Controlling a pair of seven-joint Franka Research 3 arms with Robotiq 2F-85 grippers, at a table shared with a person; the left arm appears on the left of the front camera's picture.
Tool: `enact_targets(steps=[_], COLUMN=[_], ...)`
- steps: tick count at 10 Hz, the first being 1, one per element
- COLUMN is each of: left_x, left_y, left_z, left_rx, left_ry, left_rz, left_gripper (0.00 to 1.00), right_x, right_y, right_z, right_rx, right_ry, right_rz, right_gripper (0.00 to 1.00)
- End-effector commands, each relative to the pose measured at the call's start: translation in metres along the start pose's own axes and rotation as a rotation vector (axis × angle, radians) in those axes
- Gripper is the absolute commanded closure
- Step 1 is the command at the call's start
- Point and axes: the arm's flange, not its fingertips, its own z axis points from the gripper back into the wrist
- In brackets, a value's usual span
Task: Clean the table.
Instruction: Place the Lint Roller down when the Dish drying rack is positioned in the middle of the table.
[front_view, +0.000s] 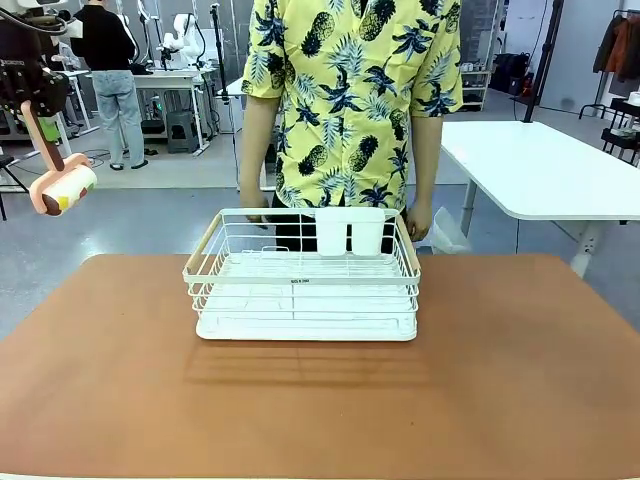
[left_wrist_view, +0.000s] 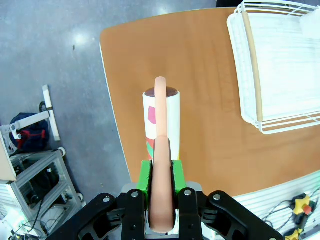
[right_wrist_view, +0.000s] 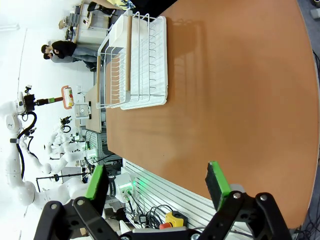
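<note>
1. You see the table (front_view: 520, 370) across the whole front view, with its reddish-brown top.
2. The left gripper (left_wrist_view: 161, 172) has its jaws closed on the pink handle of a lint roller (left_wrist_view: 162, 117). In the front view the roller (front_view: 62, 188) hangs high, off the left side of the table, well apart from the top.
3. The right gripper (right_wrist_view: 157, 182) has its jaws open and holds nothing. It looks across the table top toward the rack.
4. A white wire dish rack (front_view: 302, 280) stands in the middle of the table toward the far side, and a person (front_view: 350, 100) stands just behind it.
5. I judge that the cleaning is most likely done. The tool is in hand, but you must put it away, and the rack covers 1 part of the surface.
</note>
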Motion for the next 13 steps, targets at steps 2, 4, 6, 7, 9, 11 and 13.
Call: enact_targets(steps=[2,4,6,7,9,11,13], left_x=[0.032,0.114,0.128,0.125,0.103,0.074,0.043], left_y=[0.004,0.021,0.026,0.022,0.016,0.017,0.015], left_z=[-0.007,-0.034,-0.049,-0.058,-0.078,-0.082,-0.113], left_rx=[-0.034,0.097,0.067,0.005,-0.077,-0.166,-0.182], left_ry=[0.004,-0.164,-0.055,-0.032,-0.147,-0.144,-0.162], left_rz=[0.248,1.083,1.412,1.511,1.657,1.786,1.793], left_gripper=[0.78,0.78,0.78,0.78,0.78,0.78,0.78], right_x=[-0.001,-0.001,-0.001,-0.001,-0.001,-0.001,-0.001], right_y=[0.003,0.003,0.003,0.003,0.003,0.003,0.003], right_z=[0.000,0.000,0.000,0.000,0.000,0.000,0.000], right_rx=[0.013,0.013,0.013,0.013,0.013,0.013,0.013], right_ry=[-0.009,-0.009,-0.009,-0.009,-0.009,-0.009,-0.009], right_rz=[0.005,0.005,0.005,0.005,0.005,0.005,0.005], right_gripper=[0.00,0.00,0.00,0.00,0.00,0.00,0.00])
